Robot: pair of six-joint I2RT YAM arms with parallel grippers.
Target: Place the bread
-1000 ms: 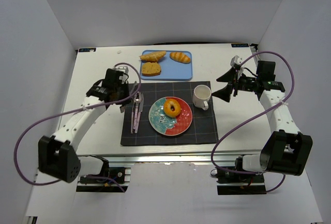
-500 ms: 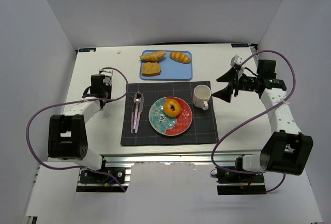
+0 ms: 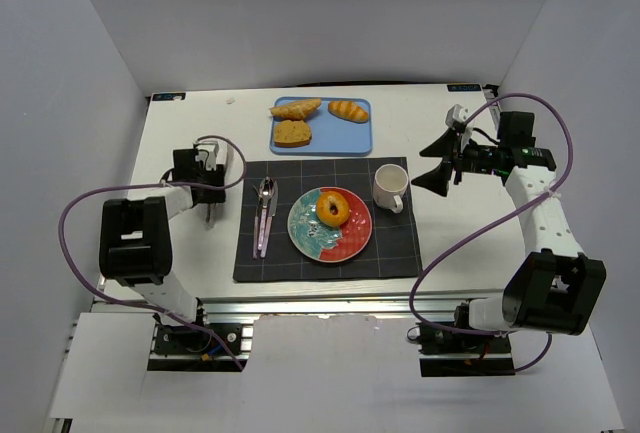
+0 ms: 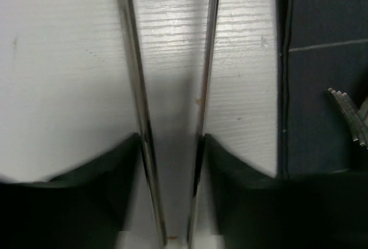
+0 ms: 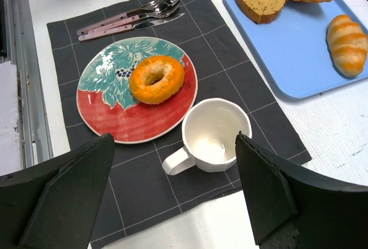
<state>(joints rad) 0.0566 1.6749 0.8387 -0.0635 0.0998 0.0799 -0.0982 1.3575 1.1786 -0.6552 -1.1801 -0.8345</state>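
Note:
The bread [image 3: 333, 210] is a glossy orange ring bun and lies on the red and teal plate [image 3: 352, 245] at the middle of the dark placemat [image 3: 330, 263]. In the right wrist view the bread [image 5: 156, 79] rests flat on the plate [image 5: 115, 119], with nothing touching it. My left gripper [image 3: 210, 203] hovers low over bare white table just left of the placemat. Its jaws [image 4: 171, 140] stand apart with the two metal arms of a pair of tongs between them. My right gripper [image 3: 430, 163] hangs open above the table's right side, beside the white cup [image 3: 388, 186], and holds nothing [image 5: 173, 145].
A blue tray [image 3: 360, 138] at the back carries two rolls and a brown slice. Cutlery [image 3: 264, 215] lies on the placemat's left strip, its fork tines [image 4: 345, 111] close to my left gripper. The empty cup [image 5: 215, 134] stands right of the plate.
My left arm has drawn back from the cutlery to the left and folded over the table's left side, and its jaws have opened. The right arm and the bread have not moved.

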